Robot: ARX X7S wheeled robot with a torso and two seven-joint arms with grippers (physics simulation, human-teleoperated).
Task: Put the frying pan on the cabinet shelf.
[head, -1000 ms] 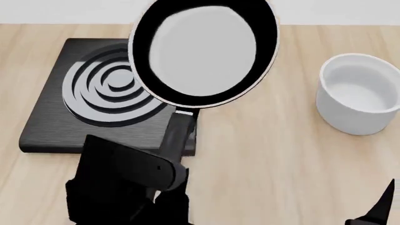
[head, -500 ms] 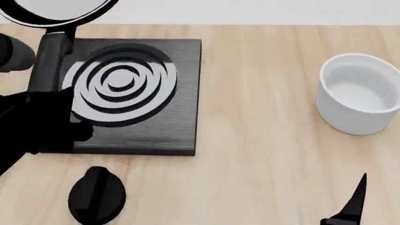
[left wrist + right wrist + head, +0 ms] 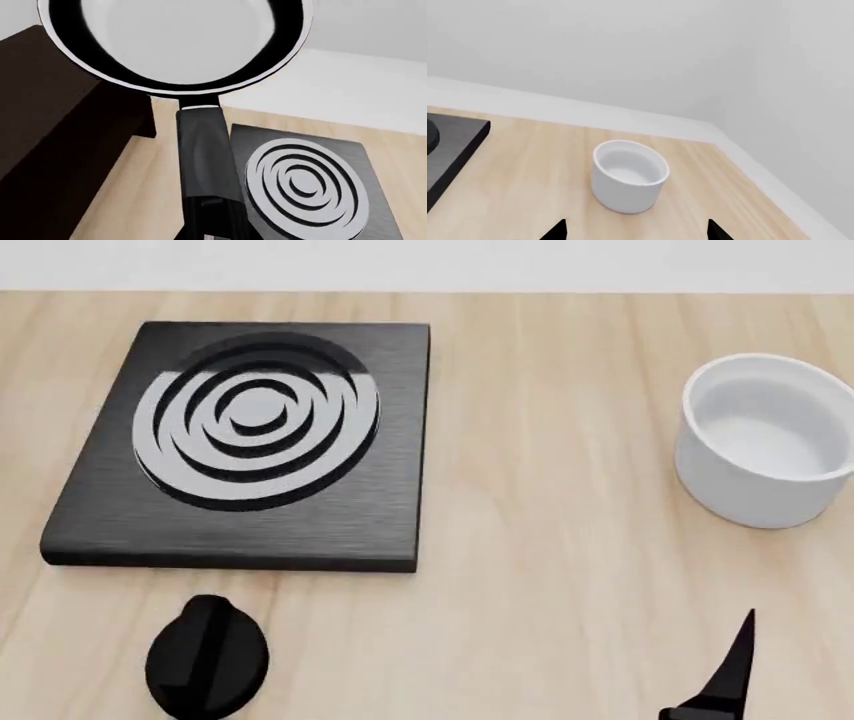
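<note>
The frying pan point(image 3: 173, 40) shows only in the left wrist view: black, with a thin silver rim and a pale glossy inside, held in the air. Its long black handle point(image 3: 203, 155) runs back into my left gripper point(image 3: 210, 235), which is shut on it. The pan hangs beside and above the top of a dark brown cabinet point(image 3: 53, 125); no shelf shows. The pan and the left arm are out of the head view. My right gripper point(image 3: 637, 232) is open and empty, low over the counter in front of a white pot point(image 3: 629, 175); one of its fingertips point(image 3: 727, 680) shows in the head view.
The square black burner plate point(image 3: 254, 440) with concentric rings lies on the wooden counter point(image 3: 534, 570), also in the left wrist view point(image 3: 307, 185). A round black knob point(image 3: 204, 655) lies in front of it. The white pot point(image 3: 767, 440) stands at the right. A white wall runs behind.
My left arm has carried the frying pan up and to the left, out of the head view. The knob, covered earlier, now shows. The right fingertip has shifted slightly left.
</note>
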